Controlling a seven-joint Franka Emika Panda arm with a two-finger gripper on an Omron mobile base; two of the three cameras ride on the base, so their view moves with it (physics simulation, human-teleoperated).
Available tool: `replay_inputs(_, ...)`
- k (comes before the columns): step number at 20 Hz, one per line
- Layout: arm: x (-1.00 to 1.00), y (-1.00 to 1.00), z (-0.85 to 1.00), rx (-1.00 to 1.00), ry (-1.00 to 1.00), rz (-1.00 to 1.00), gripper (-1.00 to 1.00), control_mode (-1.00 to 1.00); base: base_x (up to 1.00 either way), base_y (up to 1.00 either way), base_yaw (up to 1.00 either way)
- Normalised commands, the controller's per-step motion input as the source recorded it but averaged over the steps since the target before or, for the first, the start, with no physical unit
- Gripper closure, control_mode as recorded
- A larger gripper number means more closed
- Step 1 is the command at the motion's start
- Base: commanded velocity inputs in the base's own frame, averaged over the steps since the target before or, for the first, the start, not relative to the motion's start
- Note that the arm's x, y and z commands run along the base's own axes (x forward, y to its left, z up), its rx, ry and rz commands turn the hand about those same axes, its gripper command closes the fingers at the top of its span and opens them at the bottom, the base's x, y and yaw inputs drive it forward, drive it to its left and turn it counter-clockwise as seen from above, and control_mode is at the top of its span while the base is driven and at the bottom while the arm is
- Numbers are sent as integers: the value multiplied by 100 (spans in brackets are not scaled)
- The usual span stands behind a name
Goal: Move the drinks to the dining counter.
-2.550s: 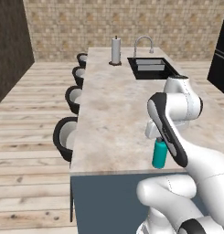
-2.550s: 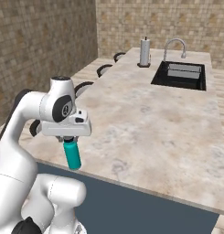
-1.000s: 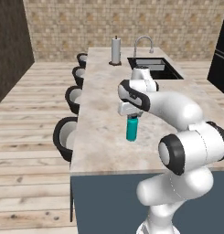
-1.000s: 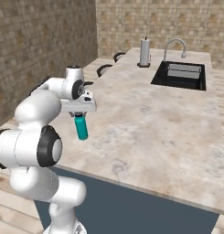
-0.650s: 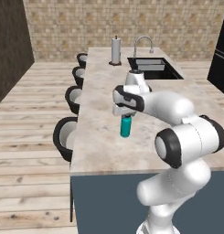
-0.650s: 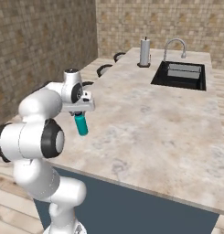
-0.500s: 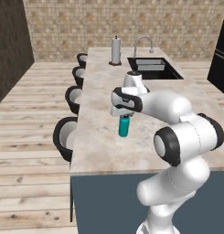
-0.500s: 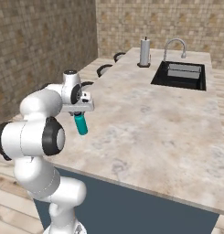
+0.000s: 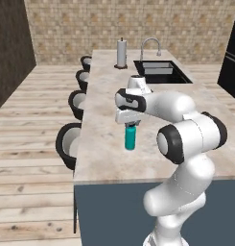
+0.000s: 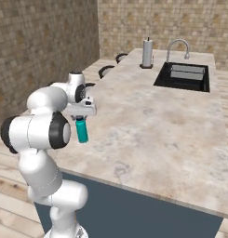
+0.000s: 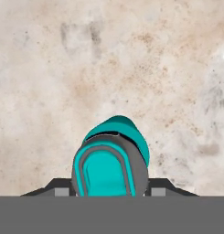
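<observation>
One drink is what I'm carrying right now: the teal bottle (image 9: 131, 139), hanging upright straight below my gripper (image 9: 131, 124), its dark cap pinched between my fingers, which are partly closed around it. From the hand view I'm looking down its length, the teal bottle (image 11: 114, 160) sitting dead centre under me, my finger tips dark on either side of the cap.

Directly beneath the bottle I'm seeing the dining counter (image 9: 107, 144), beige and marbled. Whether the base is touching the stone or hovering just above, I cannot tell; the right base view puts the teal bottle (image 10: 81, 130) near the edge nearest the stools (image 9: 71, 141), with my gripper (image 10: 81, 117) above it.

What I'm worrying about: I'm holding only by the cap, so the body could swing or slip if I jerk. If I'm letting go while it's still off the surface, or tilted, it could topple and roll, and that near edge is close. Pressing down too hard would jam it against the stone. The sink (image 9: 159, 71) and the paper towel roll (image 9: 121, 53) are sitting well beyond my hand, no trouble there.
</observation>
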Motion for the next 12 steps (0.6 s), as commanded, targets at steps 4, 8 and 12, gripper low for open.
replay_inputs(4, 2, 0, -6, 0, 12, 0, 100, -100, 0, 0, 0)
replay_inputs(8, 0, 1, -25, 0, -3, 0, 100, -100, 0, 0, 0)
replay_inputs(12, 0, 0, -26, 0, -12, 0, 100, -100, 0, 0, 0)
